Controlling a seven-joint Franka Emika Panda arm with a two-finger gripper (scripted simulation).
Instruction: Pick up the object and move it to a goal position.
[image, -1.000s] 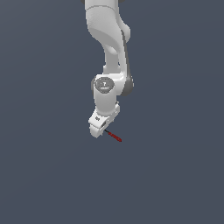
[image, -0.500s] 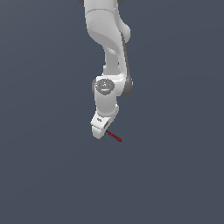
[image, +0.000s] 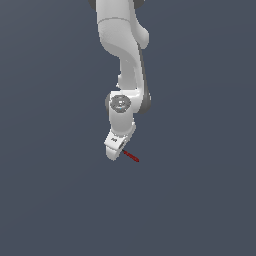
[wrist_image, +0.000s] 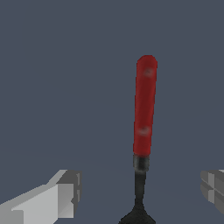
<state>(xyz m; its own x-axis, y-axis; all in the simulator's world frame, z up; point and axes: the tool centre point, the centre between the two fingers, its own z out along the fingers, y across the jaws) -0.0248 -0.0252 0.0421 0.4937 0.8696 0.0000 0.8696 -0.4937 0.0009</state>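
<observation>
The object is a thin tool with a red handle, lying on the grey floor. In the wrist view its red handle runs into a black neck and a black rounded head at the picture's edge. My gripper is low over the head end, which it hides in the exterior view. In the wrist view my gripper is open, with one finger on each side of the black neck and gaps between fingers and tool. Nothing is held.
The plain dark grey floor lies all around. The white arm comes down from the top of the exterior view.
My gripper has sunk slightly lower over the tool's head end. The tool has not moved.
</observation>
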